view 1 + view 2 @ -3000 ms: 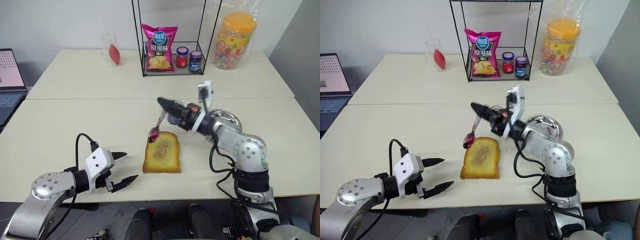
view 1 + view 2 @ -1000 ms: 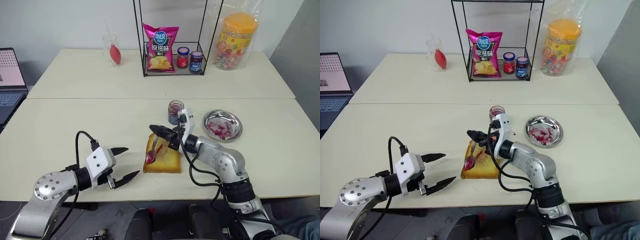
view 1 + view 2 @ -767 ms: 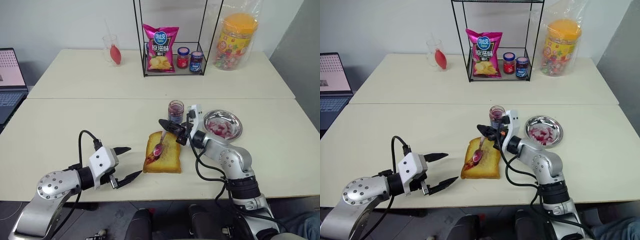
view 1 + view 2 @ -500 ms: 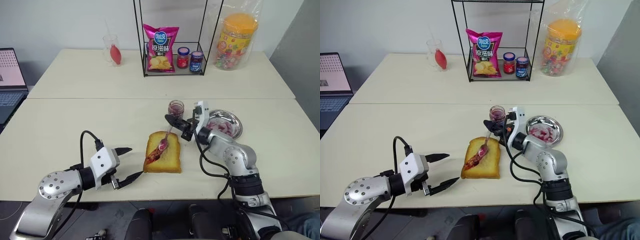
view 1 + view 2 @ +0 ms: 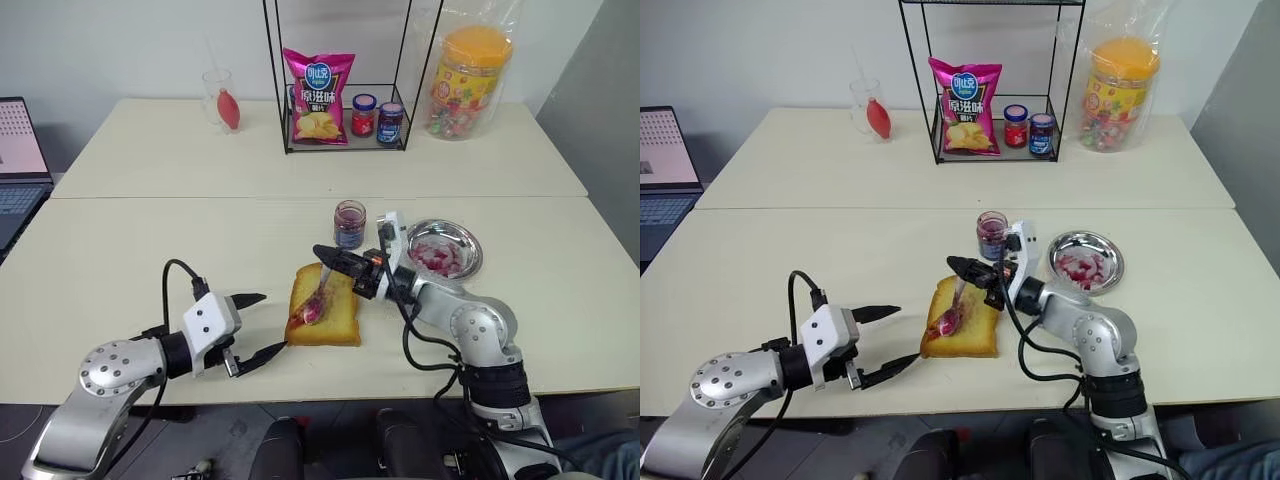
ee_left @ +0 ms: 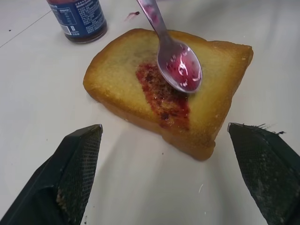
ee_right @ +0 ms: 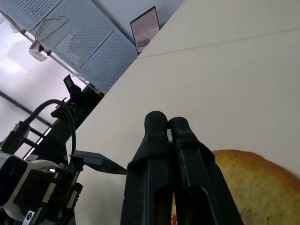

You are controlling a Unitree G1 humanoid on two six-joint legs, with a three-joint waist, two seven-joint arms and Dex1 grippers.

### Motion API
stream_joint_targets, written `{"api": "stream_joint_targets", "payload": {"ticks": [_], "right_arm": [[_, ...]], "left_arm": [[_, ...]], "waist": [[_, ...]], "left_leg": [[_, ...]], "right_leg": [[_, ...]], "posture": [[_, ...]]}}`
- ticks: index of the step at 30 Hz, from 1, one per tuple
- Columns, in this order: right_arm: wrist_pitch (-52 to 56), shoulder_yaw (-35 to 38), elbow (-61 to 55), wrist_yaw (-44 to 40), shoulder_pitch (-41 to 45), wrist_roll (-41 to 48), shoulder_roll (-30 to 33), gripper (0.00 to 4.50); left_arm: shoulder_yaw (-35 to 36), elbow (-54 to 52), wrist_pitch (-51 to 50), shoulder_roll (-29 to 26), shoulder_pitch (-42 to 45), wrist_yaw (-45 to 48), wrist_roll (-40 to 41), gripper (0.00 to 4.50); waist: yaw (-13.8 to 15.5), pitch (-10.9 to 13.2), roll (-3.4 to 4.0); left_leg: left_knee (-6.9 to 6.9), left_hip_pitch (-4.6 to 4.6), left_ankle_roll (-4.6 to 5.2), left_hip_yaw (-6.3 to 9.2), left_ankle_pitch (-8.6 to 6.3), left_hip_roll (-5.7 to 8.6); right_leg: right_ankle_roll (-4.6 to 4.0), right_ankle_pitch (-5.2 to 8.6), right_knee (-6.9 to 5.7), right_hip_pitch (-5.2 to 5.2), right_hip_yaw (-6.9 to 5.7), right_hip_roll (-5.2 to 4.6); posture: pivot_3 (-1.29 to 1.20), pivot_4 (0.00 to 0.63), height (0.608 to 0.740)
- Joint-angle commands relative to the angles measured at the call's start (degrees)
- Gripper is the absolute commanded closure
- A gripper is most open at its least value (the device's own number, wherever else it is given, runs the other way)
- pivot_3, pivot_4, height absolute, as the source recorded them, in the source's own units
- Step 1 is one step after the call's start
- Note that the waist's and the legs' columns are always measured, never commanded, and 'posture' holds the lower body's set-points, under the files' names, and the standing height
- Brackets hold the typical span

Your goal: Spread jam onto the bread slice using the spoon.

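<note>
Right claw (image 5: pixel 322 252) clamped on slim silvery metal spoon (image 6: pixel 174 61) handle; left claw (image 5: pixel 262 325) wide open, empty, at nine o'clock of thick golden toast slice (image 6: pixel 187 101). Toast likely soft, crumbly; glossy red jam (image 6: pixel 163 95) sticky: keep grip high on handle.

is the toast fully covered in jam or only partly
Only partly: the bread slice has one red jam streak across its centre to its left edge, its other edges bare, under the spoon.

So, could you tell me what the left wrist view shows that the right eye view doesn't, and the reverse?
The left wrist view alone shows the jam streak's grainy texture and red film inside the spoon's bowl. The right eye view alone shows the right gripper shut on the spoon's handle, the steel dish and the wire rack. Both show the bread slice, the jam jar and the open left gripper.
</note>
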State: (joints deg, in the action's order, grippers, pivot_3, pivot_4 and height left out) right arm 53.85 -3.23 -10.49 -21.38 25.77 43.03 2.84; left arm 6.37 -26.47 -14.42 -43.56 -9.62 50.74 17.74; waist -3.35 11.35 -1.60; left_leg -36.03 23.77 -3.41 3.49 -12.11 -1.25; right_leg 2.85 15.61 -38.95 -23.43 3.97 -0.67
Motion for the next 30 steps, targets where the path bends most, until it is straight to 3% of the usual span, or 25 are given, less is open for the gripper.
{"api": "stream_joint_targets", "payload": {"ticks": [1,12,18,23,30], "right_arm": [[-3.0,-0.2,1.1,-0.9,0.1,-2.3,0.5,4.45],[-6.3,6.2,8.5,4.1,3.8,-5.3,1.1,4.45],[-3.3,8.9,4.8,4.8,4.3,-1.7,2.3,4.45],[3.0,9.9,-2.2,6.0,4.1,5.9,0.3,4.45],[1.8,6.2,-1.7,9.6,3.8,4.0,-5.0,4.45]], "left_arm": [[-0.3,-1.2,0.9,0.1,0.6,0.0,0.0,0.0],[-1.3,-1.1,1.1,0.3,1.0,-0.4,-0.2,0.0],[-1.9,-0.6,1.0,0.5,2.3,-0.6,-0.4,0.0],[-1.3,-0.3,1.2,0.6,2.1,-0.7,-0.4,0.0],[-1.3,-0.3,1.2,0.5,2.1,-0.8,-0.4,0.0]], "waist": [[0.0,0.0,0.0],[0.0,0.0,0.0],[0.1,0.0,0.0],[0.0,0.0,0.01],[-0.1,0.0,0.01]], "left_leg": [[0.0,0.0,0.0,-0.01,0.0,-0.06],[0.0,-0.17,0.0,-0.01,0.0,-0.4],[0.0,-0.16,0.0,-0.05,0.0,-0.4],[0.03,-0.16,0.0,-0.06,0.0,-0.43],[0.07,-0.16,0.0,-0.05,0.0,-0.51]], "right_leg": [[-0.01,0.0,0.01,0.0,0.01,0.07],[-0.2,-0.11,-0.03,0.02,0.06,0.52],[-0.2,-0.11,-0.02,0.03,0.1,0.52],[-0.21,-0.1,-0.02,0.01,0.11,0.54],[-0.24,-0.08,-0.03,-0.04,0.11,0.63]], "posture": [[0.0,0.15,0.74],[0.0,0.15,0.74],[0.0,0.15,0.74],[0.0,0.15,0.74],[0.0,0.15,0.74]]}}
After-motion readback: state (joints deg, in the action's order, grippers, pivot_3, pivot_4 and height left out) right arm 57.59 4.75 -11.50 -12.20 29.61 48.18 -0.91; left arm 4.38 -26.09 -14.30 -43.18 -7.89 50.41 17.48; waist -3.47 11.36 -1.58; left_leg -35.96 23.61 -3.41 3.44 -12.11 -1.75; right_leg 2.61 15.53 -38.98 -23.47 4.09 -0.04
